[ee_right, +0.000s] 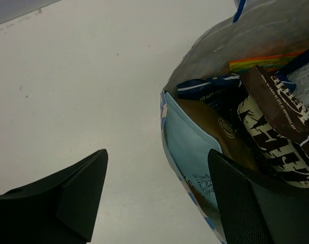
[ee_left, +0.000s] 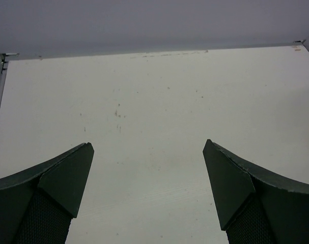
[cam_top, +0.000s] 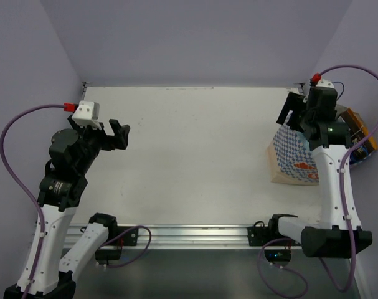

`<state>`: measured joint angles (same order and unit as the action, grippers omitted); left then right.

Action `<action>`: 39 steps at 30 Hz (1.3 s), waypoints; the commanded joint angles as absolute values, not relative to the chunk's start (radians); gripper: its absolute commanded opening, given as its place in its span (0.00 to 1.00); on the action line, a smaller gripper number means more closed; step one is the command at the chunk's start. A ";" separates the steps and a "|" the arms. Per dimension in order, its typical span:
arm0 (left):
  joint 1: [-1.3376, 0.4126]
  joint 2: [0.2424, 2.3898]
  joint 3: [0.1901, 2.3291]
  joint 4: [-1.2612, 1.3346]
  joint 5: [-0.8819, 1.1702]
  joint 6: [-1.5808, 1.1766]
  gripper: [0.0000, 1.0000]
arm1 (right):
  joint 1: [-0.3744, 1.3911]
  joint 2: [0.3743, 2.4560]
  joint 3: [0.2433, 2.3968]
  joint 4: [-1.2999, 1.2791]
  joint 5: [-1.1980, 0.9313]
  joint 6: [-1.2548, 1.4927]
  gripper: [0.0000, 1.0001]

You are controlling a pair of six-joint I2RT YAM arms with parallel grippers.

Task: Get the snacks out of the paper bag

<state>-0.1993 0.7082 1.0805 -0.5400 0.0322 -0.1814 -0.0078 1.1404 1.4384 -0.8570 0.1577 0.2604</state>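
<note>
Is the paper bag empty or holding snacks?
Not empty: the right wrist view shows brown and blue snacks packed inside the open paper bag.

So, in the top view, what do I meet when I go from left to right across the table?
Left claw, open → bare table → paper bag → orange-edged snack packet at the far right. The right claw overlaps the bag, so I leave it out.

A robotics lab booth. Lilac walls [cam_top: 195, 37] box in a white table [cam_top: 189, 156], with a metal arm-mounting rail [cam_top: 195, 235] at six o'clock.
</note>
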 commanded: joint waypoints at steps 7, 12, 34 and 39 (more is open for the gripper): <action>-0.206 0.712 1.055 -0.506 0.095 -0.209 1.00 | -0.044 1.200 1.439 -0.900 0.008 0.236 0.70; -0.206 0.723 1.054 -0.506 0.106 -0.212 1.00 | -0.044 1.229 1.417 -0.899 0.006 0.239 0.65; -0.206 0.716 1.055 -0.508 0.118 -0.213 1.00 | -0.008 1.328 1.405 -0.894 0.149 0.209 0.44; -0.206 0.712 1.060 -0.514 0.110 -0.212 1.00 | 0.132 1.331 1.399 -0.885 0.253 0.150 0.18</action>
<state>-0.1993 0.7189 1.0523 -0.5396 0.1009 -0.1997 0.0589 1.3289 1.3964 -0.9039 0.1768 0.1902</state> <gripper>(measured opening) 0.997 0.242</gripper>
